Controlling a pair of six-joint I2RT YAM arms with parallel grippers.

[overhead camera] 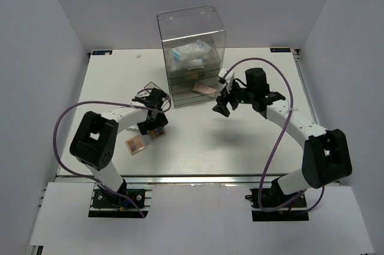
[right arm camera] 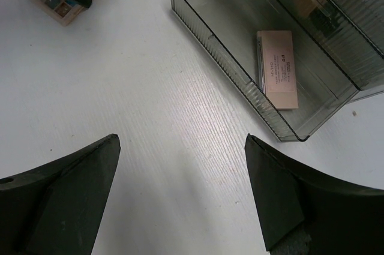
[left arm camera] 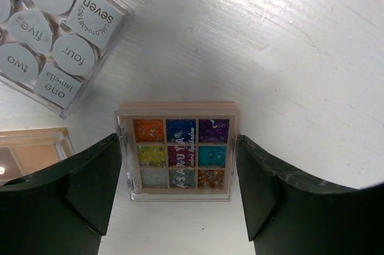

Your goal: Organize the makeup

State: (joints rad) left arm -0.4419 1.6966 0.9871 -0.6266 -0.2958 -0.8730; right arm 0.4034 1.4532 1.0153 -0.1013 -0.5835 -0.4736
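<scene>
On the table (overhead camera: 240, 147), clear drawer box (overhead camera: 192, 51) at the back, peach palette (overhead camera: 135, 145) near-left.

Top view bright and even; diffuse light from above, white walls (overhead camera: 54, 39) bounce it. Soft shadows under arms on table (overhead camera: 198, 147), darkest below right arm. Pale glare on box (overhead camera: 191, 24) top. Left wrist view: blown-out patch on table upper right, table grain bows toward edges, palette (left arm camera: 178, 153) sharp, left fingers (left arm camera: 54, 195) near black, detail lost. Right wrist view: right fingers (right arm camera: 60, 201) dark, soft-edged; grey shadow between them
</scene>
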